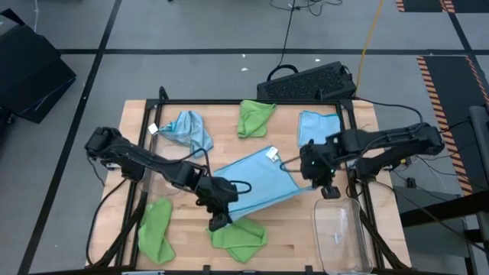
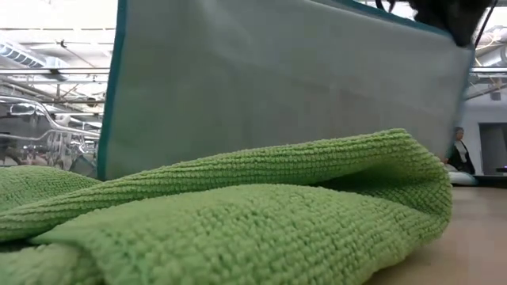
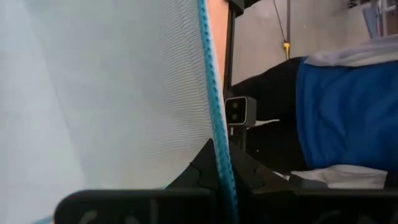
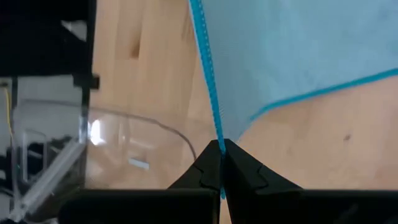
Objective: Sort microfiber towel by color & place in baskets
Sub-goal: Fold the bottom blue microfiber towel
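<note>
A light blue microfiber towel (image 1: pixel 256 182) is stretched out between my two grippers over the middle of the table, its white tag (image 1: pixel 271 153) on the far side. My left gripper (image 1: pixel 221 219) is shut on its near left corner. My right gripper (image 1: pixel 310 183) is shut on its right corner. In the low view the towel (image 2: pixel 277 79) hangs like a sheet behind a lime green towel (image 2: pixel 238 214). A clear basket (image 1: pixel 341 233) stands at the near right, beside my right gripper. My left gripper pinches the towel's hemmed edge (image 3: pixel 219 140) between its two shut fingers, slanting down from the table's left. The cloth rises flat from the fingers, drawn taut. My right gripper pinches the hemmed edge near a corner (image 4: pixel 217 134) between its two shut fingers, pointing steeply down. The cloth spreads away from it above the table.
Other towels lie on the table: blue ones (image 1: pixel 187 128) (image 1: pixel 317 126) and a green one (image 1: pixel 254 117) at the back, green ones (image 1: pixel 157 229) (image 1: pixel 241 237) at the front. A black crate (image 1: pixel 306 82) sits beyond the far edge. A person (image 2: pixel 459 150) stands in the room.
</note>
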Action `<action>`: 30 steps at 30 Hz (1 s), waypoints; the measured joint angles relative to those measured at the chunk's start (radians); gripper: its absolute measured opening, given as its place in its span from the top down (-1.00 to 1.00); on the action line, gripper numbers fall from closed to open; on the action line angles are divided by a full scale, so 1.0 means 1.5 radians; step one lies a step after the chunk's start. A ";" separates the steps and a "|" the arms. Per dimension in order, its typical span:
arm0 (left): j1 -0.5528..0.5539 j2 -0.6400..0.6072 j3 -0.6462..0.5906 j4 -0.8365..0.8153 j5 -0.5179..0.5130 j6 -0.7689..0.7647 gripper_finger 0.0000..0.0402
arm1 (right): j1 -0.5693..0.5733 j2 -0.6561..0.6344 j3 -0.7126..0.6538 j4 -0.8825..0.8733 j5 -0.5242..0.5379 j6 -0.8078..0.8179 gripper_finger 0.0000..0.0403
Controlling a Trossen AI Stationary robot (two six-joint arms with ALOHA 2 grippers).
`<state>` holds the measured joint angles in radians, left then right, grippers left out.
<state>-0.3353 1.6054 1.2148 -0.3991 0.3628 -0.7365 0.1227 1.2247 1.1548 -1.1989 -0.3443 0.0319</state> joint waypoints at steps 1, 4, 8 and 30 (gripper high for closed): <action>-0.001 0.000 0.000 0.003 0.000 -0.007 0.96 | 0.007 0.000 -0.014 0.009 0.000 -0.002 1.00; -0.006 0.002 0.001 0.008 0.000 -0.043 0.96 | 0.020 0.000 -0.046 0.041 0.001 -0.004 1.00; -0.018 0.004 0.000 0.005 -0.002 -0.112 0.96 | 0.030 -0.001 -0.059 0.089 0.003 -0.013 1.00; 0.036 0.031 -0.001 -0.367 -0.195 -0.139 0.96 | -0.020 -0.001 -0.218 0.482 0.198 -0.046 0.97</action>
<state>-0.2814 1.6516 1.2137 -0.9501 0.0701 -0.9448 0.0929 1.2240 0.8280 -0.4764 -0.0466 -0.0368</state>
